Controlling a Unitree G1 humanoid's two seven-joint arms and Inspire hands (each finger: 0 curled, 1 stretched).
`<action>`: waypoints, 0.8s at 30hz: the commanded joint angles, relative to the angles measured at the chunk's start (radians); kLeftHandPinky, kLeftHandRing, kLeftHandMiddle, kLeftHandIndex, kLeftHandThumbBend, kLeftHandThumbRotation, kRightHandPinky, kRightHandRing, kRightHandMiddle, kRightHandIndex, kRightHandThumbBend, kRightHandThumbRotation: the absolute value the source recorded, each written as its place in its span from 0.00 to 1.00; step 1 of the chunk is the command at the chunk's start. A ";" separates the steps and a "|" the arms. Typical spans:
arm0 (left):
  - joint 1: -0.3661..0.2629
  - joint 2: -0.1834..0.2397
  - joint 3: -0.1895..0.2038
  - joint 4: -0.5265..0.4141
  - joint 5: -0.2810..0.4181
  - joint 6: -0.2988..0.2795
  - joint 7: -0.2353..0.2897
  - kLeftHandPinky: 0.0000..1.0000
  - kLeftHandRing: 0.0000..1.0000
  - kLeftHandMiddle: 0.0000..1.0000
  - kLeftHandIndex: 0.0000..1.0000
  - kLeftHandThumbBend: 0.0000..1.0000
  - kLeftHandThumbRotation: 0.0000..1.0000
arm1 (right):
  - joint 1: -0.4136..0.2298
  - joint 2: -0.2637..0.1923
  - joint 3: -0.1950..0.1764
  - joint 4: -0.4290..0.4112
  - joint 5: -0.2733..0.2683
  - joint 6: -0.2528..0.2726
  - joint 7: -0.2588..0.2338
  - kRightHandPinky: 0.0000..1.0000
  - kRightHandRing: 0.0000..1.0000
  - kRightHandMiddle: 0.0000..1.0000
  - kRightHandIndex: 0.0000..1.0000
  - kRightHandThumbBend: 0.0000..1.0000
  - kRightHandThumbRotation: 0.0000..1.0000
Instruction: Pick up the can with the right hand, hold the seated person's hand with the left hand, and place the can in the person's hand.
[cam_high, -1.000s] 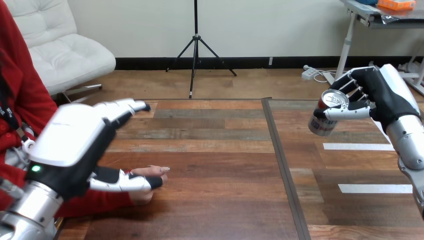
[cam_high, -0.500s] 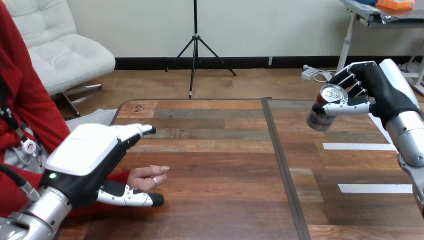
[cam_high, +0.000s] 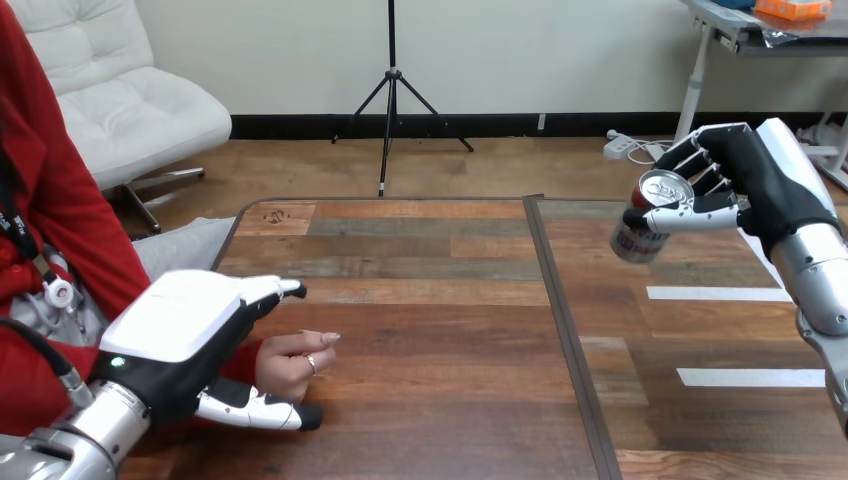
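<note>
Above the table (cam_high: 430, 300), right hand (cam_high: 765, 185) gripping can (cam_high: 632, 238)

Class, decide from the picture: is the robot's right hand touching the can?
Touching. The head view shows the right hand with its thumb and fingers curled round the can, gripping it near the top.

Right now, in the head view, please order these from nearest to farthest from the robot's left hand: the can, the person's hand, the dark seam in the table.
1. The person's hand, right beside the left hand, at the left.
2. The dark seam, mid-table.
3. The can, far right, held in the right hand.
</note>
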 joint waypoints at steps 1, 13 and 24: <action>-0.089 0.037 -0.025 0.018 0.021 0.037 -0.008 0.83 0.85 0.87 0.85 1.00 0.64 | -0.035 -0.014 -0.027 -0.062 0.017 -0.021 -0.005 0.38 0.42 0.47 0.48 0.74 0.00; -0.113 0.056 -0.065 0.069 0.054 0.068 0.024 0.82 0.84 0.86 0.84 1.00 0.59 | -0.034 -0.017 -0.027 -0.064 0.017 -0.020 -0.004 0.39 0.43 0.47 0.48 0.74 0.00; -0.137 0.061 -0.097 0.121 0.098 0.106 0.066 0.80 0.83 0.86 0.83 1.00 0.50 | -0.032 -0.016 -0.033 -0.070 0.022 -0.019 -0.001 0.37 0.41 0.46 0.48 0.74 0.00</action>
